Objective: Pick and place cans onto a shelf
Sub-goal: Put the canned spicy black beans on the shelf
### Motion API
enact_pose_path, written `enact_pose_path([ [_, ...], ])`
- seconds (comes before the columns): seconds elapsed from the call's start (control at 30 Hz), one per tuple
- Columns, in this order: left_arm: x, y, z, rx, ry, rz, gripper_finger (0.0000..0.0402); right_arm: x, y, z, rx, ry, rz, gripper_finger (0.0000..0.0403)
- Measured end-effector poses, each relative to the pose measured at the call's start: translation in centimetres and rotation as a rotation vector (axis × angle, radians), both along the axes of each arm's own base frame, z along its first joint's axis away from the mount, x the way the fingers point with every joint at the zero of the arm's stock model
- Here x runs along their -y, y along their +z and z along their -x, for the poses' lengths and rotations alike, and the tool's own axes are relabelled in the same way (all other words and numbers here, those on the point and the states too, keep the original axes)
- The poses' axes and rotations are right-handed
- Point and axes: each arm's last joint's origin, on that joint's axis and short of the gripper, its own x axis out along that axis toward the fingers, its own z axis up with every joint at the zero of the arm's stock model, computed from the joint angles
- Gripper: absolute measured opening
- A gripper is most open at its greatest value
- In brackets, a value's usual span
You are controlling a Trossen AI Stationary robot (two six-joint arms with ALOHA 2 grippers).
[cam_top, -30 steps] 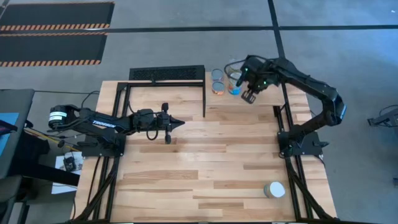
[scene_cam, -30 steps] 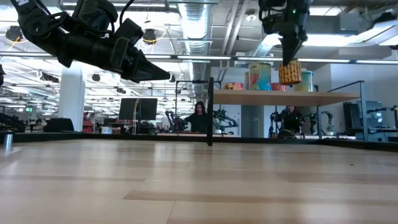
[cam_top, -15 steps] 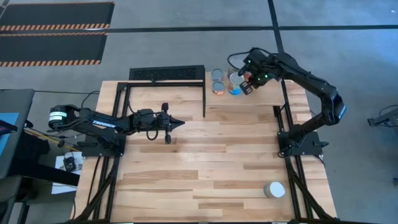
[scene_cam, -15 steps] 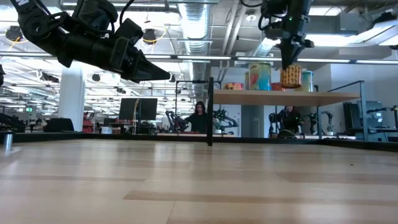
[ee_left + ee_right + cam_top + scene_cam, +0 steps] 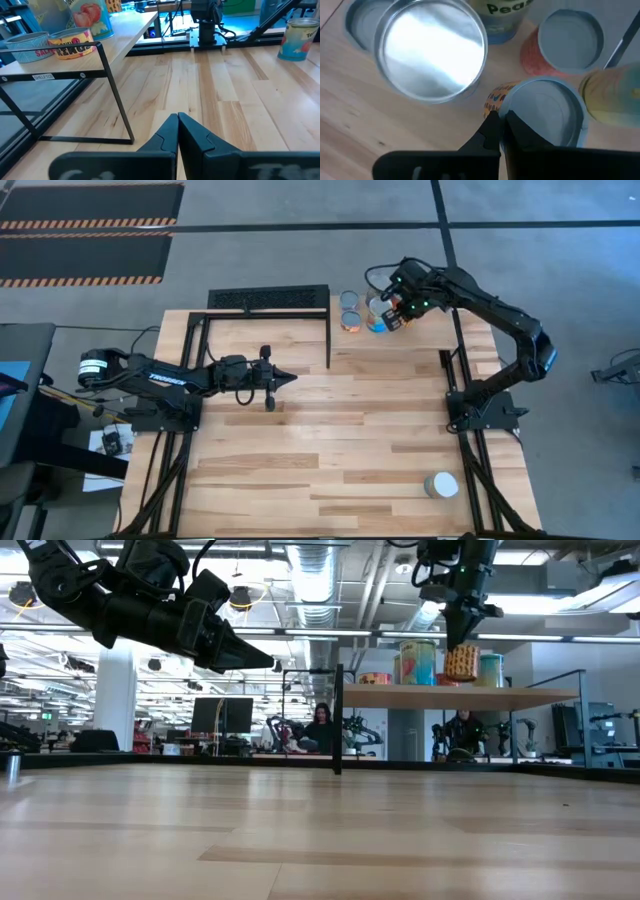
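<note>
My right gripper (image 5: 397, 315) is over the shelf (image 5: 460, 695) at the table's far edge, shut on an orange-patterned can (image 5: 461, 662) with a silver top (image 5: 545, 117). Other cans stand on the shelf around it: a tall one with a silver top (image 5: 432, 55), a flat red-orange one (image 5: 565, 42) and a pale blue one (image 5: 490, 668). My left gripper (image 5: 272, 377) is shut and empty, held above the table's left middle. It also shows in the left wrist view (image 5: 177, 125). My right gripper pinches the orange can's top rim (image 5: 506, 109) between its two fingers, at one side of the lid. The fingers come from above, pointing down. The can hangs upright below them (image 5: 461, 662), its bottom at the shelf board; whether it rests there I cannot tell.
One loose can (image 5: 440, 485) stands on the table near its near right corner and also shows in the left wrist view (image 5: 299, 39). A thin black metal frame (image 5: 107, 85) with a post (image 5: 338, 720) stands at the shelf's left. A black mesh panel (image 5: 268, 298) lies at the far edge.
My right gripper has carried the orange can a little way toward the table's far edge, over the shelf, among the other cans. The gripper stays shut on it.
</note>
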Motion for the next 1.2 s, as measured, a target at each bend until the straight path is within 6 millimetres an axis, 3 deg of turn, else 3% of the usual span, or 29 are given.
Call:
enact_pose_path([
  [0.53, 0.0, 0.0, 0.0, 0.003, 0.001, 0.004, 0.0000, 0.1, -2.7, -0.5, -0.077, 0.141, 0.008, 0.0016],
  [1.2, 0.0, 0.0, 0.0, 0.004, 0.001, 0.008, 0.0000, 0.3, -2.6, -0.6, -0.065, 0.141, 0.024, 0.0067],
])
